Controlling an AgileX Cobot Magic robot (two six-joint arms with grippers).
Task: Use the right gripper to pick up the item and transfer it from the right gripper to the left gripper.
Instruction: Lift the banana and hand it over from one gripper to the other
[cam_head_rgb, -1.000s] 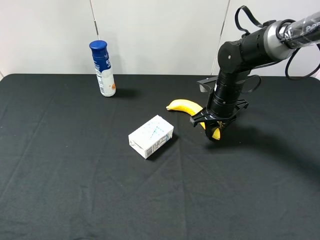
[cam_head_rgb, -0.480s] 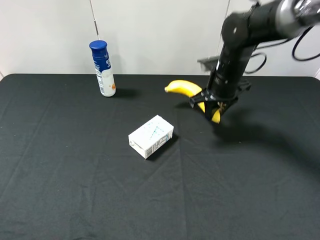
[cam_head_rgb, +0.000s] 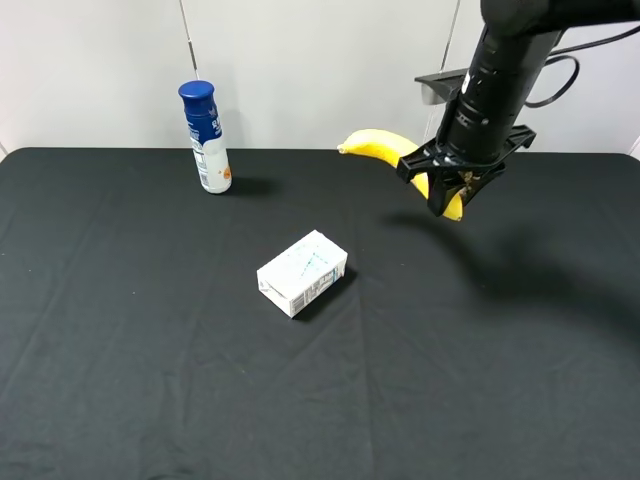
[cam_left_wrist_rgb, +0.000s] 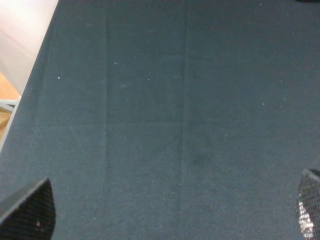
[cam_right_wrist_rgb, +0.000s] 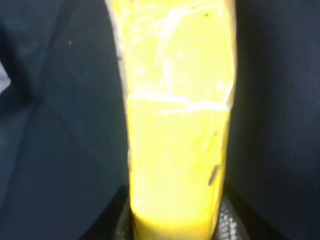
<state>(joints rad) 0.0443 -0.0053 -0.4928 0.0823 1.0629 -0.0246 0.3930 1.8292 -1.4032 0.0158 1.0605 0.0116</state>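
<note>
The yellow banana (cam_head_rgb: 383, 147) hangs in the air above the black table's back right, held near one end by my right gripper (cam_head_rgb: 447, 196), which is shut on it. Its free end points left toward the bottle. In the right wrist view the banana (cam_right_wrist_rgb: 175, 125) fills the middle, running out from between the dark fingers at the frame's lower edge. My left gripper (cam_left_wrist_rgb: 167, 214) is open and empty over bare black cloth, with only its two mesh-padded fingertips (cam_left_wrist_rgb: 30, 212) showing. The left arm is out of the exterior high view.
A white carton (cam_head_rgb: 303, 272) lies near the table's middle. A blue-capped bottle (cam_head_rgb: 206, 137) stands at the back left. The black cloth table (cam_head_rgb: 150, 380) ends at a white wall behind. The table's edge (cam_left_wrist_rgb: 30, 85) shows in the left wrist view.
My right gripper has lifted the banana off the table, up and slightly to the right. The carton and the bottle have not moved.
</note>
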